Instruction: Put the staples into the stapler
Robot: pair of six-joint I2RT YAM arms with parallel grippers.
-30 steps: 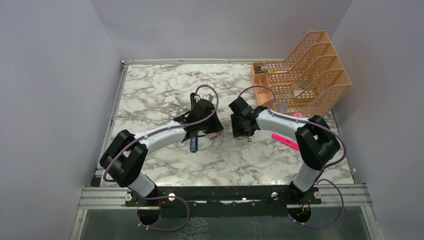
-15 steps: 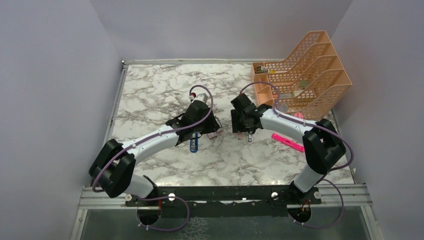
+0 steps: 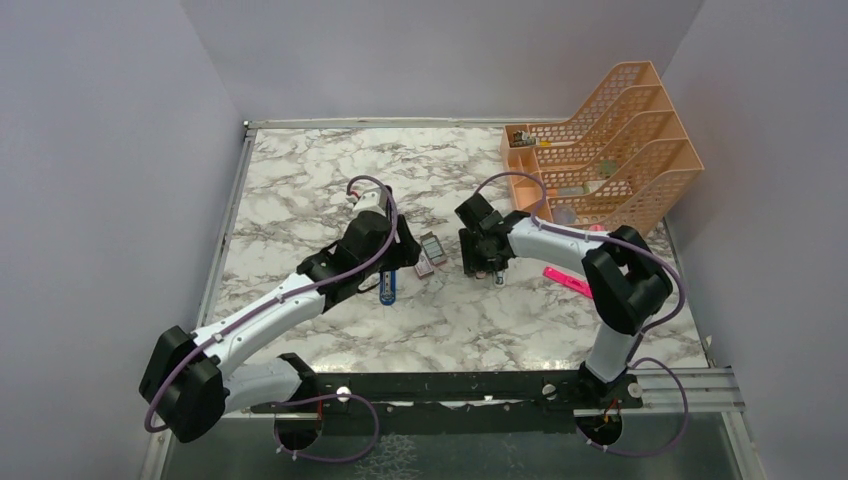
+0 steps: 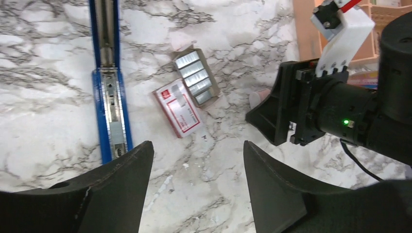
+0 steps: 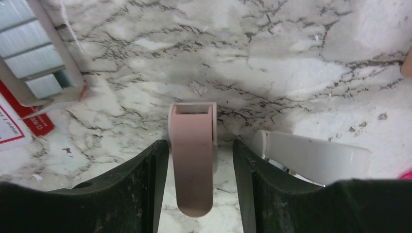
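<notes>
The stapler (image 4: 109, 73) lies opened flat on the marble tabletop (image 4: 43, 126), silvery channel facing up. Just to its right sit the staples (image 4: 196, 77): a grey tray of strips with the pink-and-white box (image 4: 179, 110) touching its near end. The left end effector (image 4: 197, 194) hovers above them, fingers wide and holding nothing. The right end effector (image 5: 200, 194) is low over the tabletop, fingers parted around a salmon-pink eraser (image 5: 193, 160), with a gap showing on one side.
</notes>
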